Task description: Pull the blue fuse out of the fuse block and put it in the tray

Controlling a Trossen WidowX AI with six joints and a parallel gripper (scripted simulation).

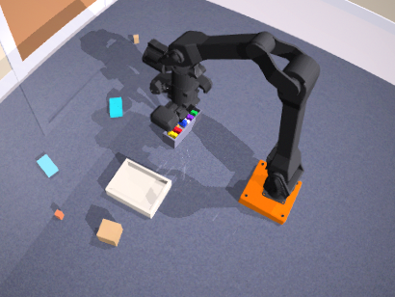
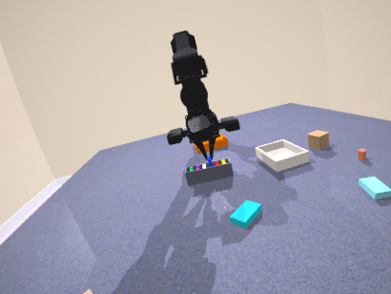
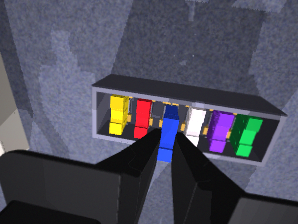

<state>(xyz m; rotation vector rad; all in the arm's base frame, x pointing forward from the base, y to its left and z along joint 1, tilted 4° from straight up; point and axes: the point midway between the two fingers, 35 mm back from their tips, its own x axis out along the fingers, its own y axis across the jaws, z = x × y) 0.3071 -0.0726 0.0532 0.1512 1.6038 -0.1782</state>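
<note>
The grey fuse block [image 1: 177, 140] [image 2: 210, 176] [image 3: 150, 86] holds yellow [image 3: 117, 115], red [image 3: 142, 119], white [image 3: 196, 125], purple [image 3: 220, 131] and green [image 3: 247, 136] fuses in a row. My gripper [image 3: 167, 137] [image 2: 209, 160] is shut on the blue fuse [image 3: 168, 133] [image 2: 209, 162] [image 1: 183, 122], which stands lifted a little above its neighbours, over its slot between the red and white fuses. The fingers point straight down over the block. The white tray [image 1: 120, 192] [image 2: 264, 154] lies empty.
Two cyan blocks [image 1: 116, 107] [image 1: 47, 165] [image 2: 246, 212] [image 2: 375, 187], a tan cube [image 1: 110, 231] [image 2: 318, 139] and small orange cubes [image 1: 59, 214] [image 2: 361, 154] lie scattered on the floor. The arm's orange base [image 1: 271, 199] stands to the right.
</note>
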